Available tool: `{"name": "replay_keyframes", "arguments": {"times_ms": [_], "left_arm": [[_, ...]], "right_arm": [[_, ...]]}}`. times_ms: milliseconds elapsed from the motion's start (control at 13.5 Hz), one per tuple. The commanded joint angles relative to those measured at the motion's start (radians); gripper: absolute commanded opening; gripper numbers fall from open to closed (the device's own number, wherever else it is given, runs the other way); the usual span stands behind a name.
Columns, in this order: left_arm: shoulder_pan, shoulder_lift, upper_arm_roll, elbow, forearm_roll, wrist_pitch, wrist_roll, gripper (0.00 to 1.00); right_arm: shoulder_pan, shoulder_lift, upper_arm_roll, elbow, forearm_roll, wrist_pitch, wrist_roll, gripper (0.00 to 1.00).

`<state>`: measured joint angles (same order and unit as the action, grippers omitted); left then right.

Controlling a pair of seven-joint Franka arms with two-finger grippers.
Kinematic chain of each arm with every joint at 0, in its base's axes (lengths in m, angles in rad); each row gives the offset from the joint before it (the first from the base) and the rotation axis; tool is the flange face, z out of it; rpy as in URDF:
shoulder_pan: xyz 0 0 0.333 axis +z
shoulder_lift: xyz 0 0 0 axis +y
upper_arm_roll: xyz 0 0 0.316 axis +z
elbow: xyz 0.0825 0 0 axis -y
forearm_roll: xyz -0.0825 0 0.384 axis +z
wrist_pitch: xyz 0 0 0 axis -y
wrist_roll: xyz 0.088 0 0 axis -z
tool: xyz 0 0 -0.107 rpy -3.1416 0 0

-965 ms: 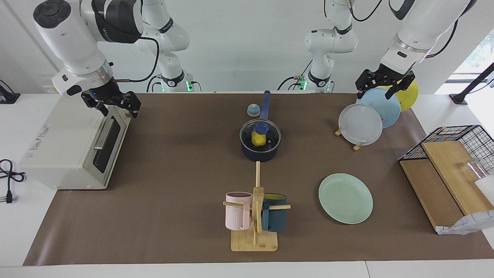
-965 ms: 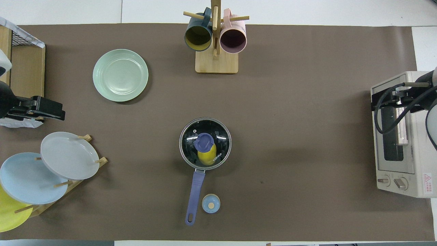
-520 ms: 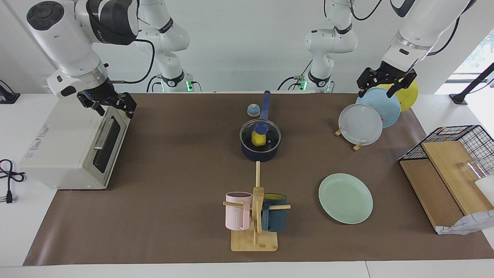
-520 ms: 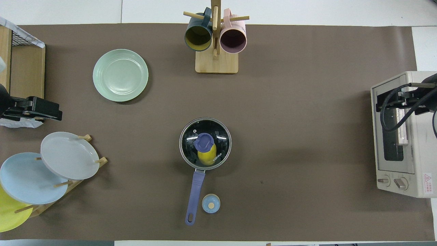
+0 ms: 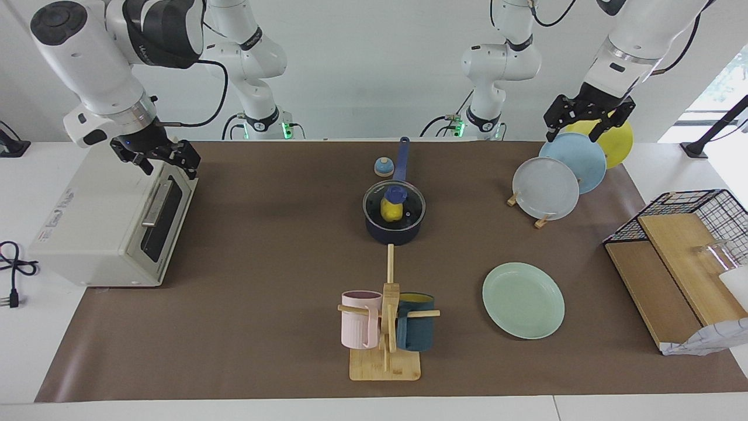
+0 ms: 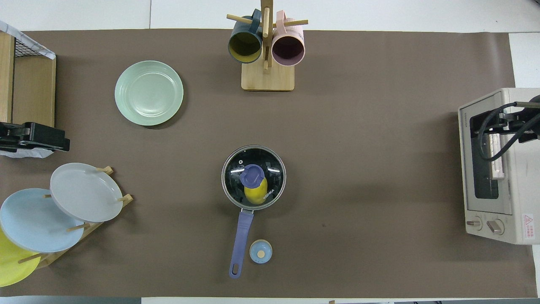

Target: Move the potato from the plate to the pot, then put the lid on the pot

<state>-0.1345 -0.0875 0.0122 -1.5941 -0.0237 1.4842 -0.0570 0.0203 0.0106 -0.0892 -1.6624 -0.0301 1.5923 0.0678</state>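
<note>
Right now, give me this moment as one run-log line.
potato: in pot | lid: on pot | plate: bare | left hand: open, over plate rack | right hand: open, over toaster oven

The lid's knob point(image 6: 252, 175) covers part of the potato point(image 6: 256, 194) in the overhead view. There the yellow plate point(image 6: 9, 267) is cut by the edge and overlapped by the light blue plate point(image 6: 33, 219). The right gripper point(image 6: 512, 125) is partly out of view.

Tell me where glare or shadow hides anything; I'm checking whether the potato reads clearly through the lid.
Overhead view: the lid carries only small white glints, so the potato shows plainly in the pot. Facing view: bright window light washes out the corner past the wire basket.
</note>
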Motion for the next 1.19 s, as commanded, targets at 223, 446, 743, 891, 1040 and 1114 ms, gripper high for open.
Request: {"name": "replay_keyframes", "arguments": {"times_ms": [223,446,743,891,1040,1114], "left_arm": [[0.006,-0.026,-0.009,-0.063,0.008,0.045,-0.009,1.0],[0.0,-0.02,-0.009,-0.082,0.007,0.065,-0.009,1.0],[-0.002,-0.021,-0.011,-0.087,0.007,0.068,-0.007,1.0],[-0.002,-0.021,-0.011,-0.089,0.007,0.068,-0.007,1.0],[-0.002,-0.021,-0.009,-0.089,0.007,0.068,-0.009,1.0],[-0.002,-0.021,-0.011,-0.089,0.007,0.068,-0.007,1.0]], "right_arm": [[-0.011,-0.014,0.005,-0.011,0.019,-0.017,-0.016,1.0],[-0.008,-0.018,0.006,0.009,0.021,-0.018,-0.043,1.0],[-0.01,-0.021,0.006,0.007,0.021,-0.017,-0.071,1.0],[-0.005,-0.021,0.006,0.007,0.021,-0.011,-0.109,1.0],[-0.005,-0.021,0.006,0.007,0.021,-0.006,-0.111,1.0],[-0.005,-0.021,0.006,0.007,0.021,-0.006,-0.109,1.0]]}}
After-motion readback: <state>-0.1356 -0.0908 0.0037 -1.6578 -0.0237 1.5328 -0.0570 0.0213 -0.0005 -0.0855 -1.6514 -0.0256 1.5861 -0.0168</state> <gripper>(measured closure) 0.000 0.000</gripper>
